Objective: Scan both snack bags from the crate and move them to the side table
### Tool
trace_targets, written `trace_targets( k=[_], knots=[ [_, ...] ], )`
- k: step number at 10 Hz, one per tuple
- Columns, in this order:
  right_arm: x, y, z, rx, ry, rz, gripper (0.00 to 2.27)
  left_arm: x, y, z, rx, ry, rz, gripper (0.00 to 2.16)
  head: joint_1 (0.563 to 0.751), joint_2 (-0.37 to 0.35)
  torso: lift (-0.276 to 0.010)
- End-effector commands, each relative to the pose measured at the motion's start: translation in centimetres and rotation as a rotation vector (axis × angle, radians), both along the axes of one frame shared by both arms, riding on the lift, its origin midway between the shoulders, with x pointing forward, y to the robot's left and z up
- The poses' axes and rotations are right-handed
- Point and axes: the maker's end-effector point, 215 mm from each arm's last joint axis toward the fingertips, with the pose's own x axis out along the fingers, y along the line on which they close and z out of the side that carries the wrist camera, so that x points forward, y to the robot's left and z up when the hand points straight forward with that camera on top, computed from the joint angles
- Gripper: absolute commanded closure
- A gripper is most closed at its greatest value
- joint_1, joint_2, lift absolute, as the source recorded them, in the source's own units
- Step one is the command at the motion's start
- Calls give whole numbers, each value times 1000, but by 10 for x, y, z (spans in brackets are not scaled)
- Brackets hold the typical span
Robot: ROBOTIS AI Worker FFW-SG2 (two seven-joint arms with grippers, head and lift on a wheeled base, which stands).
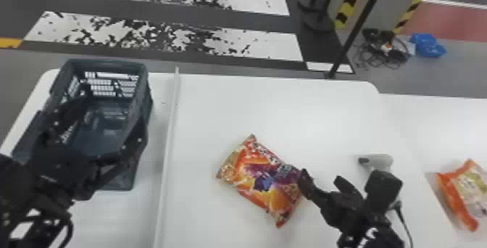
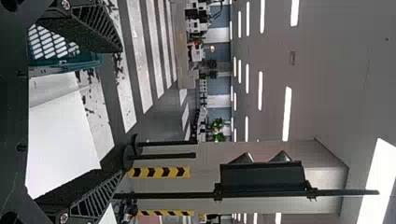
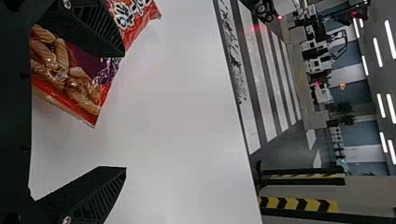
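a snack bag (image 1: 262, 185) in orange, red and purple lies at a slant on the white counter (image 1: 268, 109), within reach of the robot's right pincer (image 1: 321, 177). the right pincer's two black fingers stand apart, one of them at the edge of the bag; whether it touches cannot be told. at the robot's left, an open-topped dark crate (image 1: 143, 95) with slotted walls stands on the same counter, the left pincer (image 1: 112, 116) above it, its fingers spread wide. a pale raised strip (image 1: 167, 149) runs between the crate and the bag.

just beyond the right pincer, a gray-white handheld scanner (image 1: 382, 161) rests on the counter, partly hidden by the arm, with a black cable (image 1: 405, 223) trailing toward the robot. farther right, a second snack bag (image 1: 454, 194), orange and cream, lies on the adjoining white side counter (image 1: 453, 127), cut off by the head view's edge. behind, a worn white-striped crossing (image 1: 253, 46) marks the dark floor, near yellow-and-black striped posts (image 1: 349, 2).
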Motion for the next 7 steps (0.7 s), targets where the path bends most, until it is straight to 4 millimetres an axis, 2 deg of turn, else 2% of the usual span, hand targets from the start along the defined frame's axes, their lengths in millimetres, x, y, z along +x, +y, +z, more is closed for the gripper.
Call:
trace_targets(
  k=[1,2,4,7],
  knots=[
    [-9,-3,-18,154,109,3,60,-7,9,-5,-12,12,10,80,695,-150,-75],
    [-20,8,-30,275,207,41,63,-12,17,-5,-13,9,18,80,695,-145,-75],
    [-23,13,-28,359,254,63,63,-14,22,-9,-15,19,21,80,695,-114,-75],
    [-12,26,-27,438,279,92,63,-14,20,-12,-23,27,14,83,695,-96,-75]
  ],
)
